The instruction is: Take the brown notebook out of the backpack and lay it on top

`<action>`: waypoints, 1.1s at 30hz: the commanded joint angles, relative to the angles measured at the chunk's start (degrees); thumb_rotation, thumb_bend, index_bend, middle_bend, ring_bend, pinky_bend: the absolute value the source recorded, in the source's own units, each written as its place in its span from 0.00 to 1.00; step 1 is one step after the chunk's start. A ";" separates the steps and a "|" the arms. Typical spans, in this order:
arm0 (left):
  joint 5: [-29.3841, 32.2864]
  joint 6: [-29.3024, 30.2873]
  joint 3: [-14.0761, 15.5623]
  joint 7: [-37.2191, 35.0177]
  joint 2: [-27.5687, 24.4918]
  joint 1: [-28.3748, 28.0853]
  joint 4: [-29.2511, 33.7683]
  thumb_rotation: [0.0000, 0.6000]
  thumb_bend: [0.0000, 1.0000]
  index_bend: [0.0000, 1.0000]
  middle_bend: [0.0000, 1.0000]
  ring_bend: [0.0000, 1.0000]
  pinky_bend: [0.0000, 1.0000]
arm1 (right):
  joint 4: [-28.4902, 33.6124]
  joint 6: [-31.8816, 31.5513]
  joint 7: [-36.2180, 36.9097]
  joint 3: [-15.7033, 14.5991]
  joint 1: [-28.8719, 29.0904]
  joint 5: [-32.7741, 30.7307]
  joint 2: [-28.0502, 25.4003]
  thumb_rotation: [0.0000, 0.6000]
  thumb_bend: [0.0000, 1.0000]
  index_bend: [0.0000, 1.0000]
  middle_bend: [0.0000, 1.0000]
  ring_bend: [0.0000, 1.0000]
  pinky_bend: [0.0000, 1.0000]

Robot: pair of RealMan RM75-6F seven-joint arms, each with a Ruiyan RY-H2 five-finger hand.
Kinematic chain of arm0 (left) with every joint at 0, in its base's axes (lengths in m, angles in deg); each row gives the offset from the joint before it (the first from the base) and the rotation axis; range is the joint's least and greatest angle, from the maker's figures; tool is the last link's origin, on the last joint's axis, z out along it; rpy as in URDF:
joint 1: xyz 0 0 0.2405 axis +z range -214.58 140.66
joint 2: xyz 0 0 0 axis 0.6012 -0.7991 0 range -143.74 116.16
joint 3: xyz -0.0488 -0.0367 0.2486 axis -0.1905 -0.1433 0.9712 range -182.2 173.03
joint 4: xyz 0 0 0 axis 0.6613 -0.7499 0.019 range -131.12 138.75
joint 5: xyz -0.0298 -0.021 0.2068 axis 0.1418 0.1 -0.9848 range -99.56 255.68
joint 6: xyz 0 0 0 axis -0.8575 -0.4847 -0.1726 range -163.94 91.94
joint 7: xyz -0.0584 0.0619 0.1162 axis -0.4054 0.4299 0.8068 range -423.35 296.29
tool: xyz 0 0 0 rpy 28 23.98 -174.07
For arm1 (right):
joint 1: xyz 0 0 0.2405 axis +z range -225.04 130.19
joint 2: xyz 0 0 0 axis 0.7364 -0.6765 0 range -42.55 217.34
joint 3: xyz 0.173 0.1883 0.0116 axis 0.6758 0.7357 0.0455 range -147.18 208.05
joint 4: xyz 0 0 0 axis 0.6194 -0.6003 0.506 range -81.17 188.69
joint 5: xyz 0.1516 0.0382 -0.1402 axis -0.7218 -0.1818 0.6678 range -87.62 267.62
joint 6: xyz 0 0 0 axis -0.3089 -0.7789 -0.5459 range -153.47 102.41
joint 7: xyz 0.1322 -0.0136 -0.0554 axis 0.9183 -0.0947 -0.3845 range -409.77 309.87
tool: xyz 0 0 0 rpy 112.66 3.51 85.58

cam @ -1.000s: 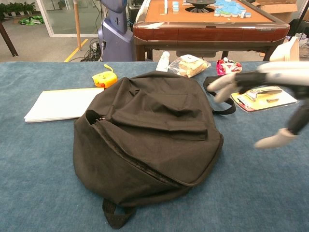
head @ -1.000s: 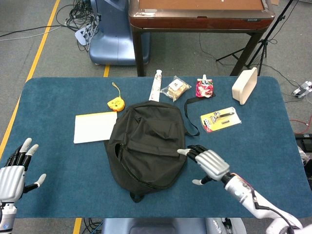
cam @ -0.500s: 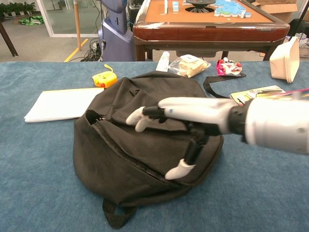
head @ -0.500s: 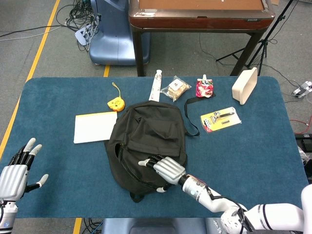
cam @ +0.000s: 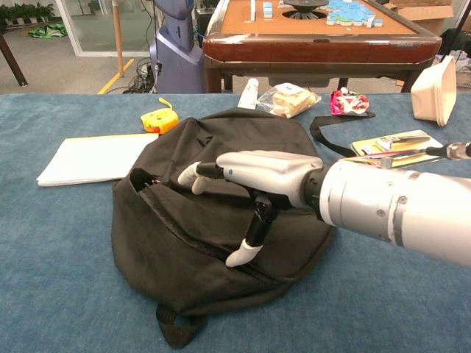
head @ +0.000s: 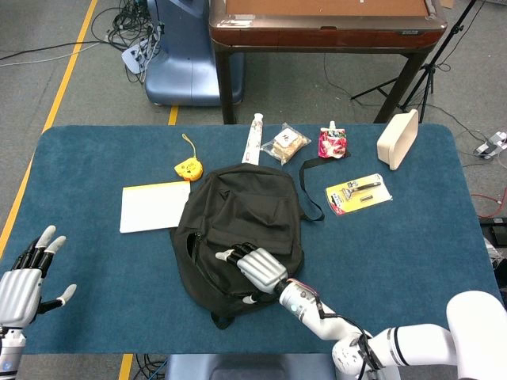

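One risk: our right hand point(head: 255, 267), spread and empty over the backpack point(head: 238, 229), may snag its zipper.

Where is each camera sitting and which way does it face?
Head view: high above the near table edge, looking down on the whole table; shows left hand and right hand.
Chest view: above the table, facing down at a slant across the black backpack; shows only the right hand.
Shared: backpack, right hand, yellow tape measure.

White notepad point(head: 154, 206), yellow tape measure point(head: 188, 168)
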 commanded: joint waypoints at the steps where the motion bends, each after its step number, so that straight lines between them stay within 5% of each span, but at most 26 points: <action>1: -0.17 -0.11 0.06 0.11 0.03 -0.08 0.10 1.00 0.20 0.12 0.01 0.04 0.13 | -0.91 0.00 -0.42 0.14 0.71 -0.75 0.83 1.00 0.09 0.13 0.16 0.07 0.14; 4: -0.43 -0.01 0.19 0.19 -0.08 -0.02 0.36 1.00 0.20 0.12 0.01 0.04 0.13 | -1.80 0.00 -0.41 0.47 1.21 -1.70 1.01 1.00 0.18 0.13 0.16 0.07 0.14; 13: -0.25 -0.32 0.27 0.23 -0.17 -0.03 0.74 1.00 0.20 0.12 0.01 0.04 0.13 | -1.98 0.52 1.18 0.84 1.79 -4.00 -1.08 1.00 0.20 0.17 0.16 0.07 0.14; 17: -0.40 -0.75 0.19 0.48 0.06 -0.40 0.84 1.00 0.20 0.12 0.01 0.04 0.13 | -3.32 0.34 0.85 0.61 2.36 -4.26 -0.28 1.00 0.41 0.28 0.17 0.07 0.14; 23: -1.12 -2.39 -0.87 -1.78 -0.64 -2.33 0.07 1.00 0.20 0.14 0.01 0.05 0.13 | -5.03 -1.10 2.03 1.76 2.52 -4.07 0.56 1.00 0.79 0.59 0.31 0.09 0.14; 27: -3.87 -1.96 -2.19 -5.96 -0.58 -4.20 -1.28 1.00 0.20 0.22 0.10 0.14 0.14 | -5.76 -2.46 1.94 3.02 2.74 -4.80 0.43 1.00 0.87 0.66 0.34 0.11 0.14; 33: -12.47 -2.57 -1.86 -14.93 -1.20 -8.57 -3.54 1.00 0.20 0.37 0.37 0.37 0.38 | -5.78 -3.59 1.64 4.90 3.29 -7.68 -0.20 1.00 0.87 0.66 0.34 0.12 0.14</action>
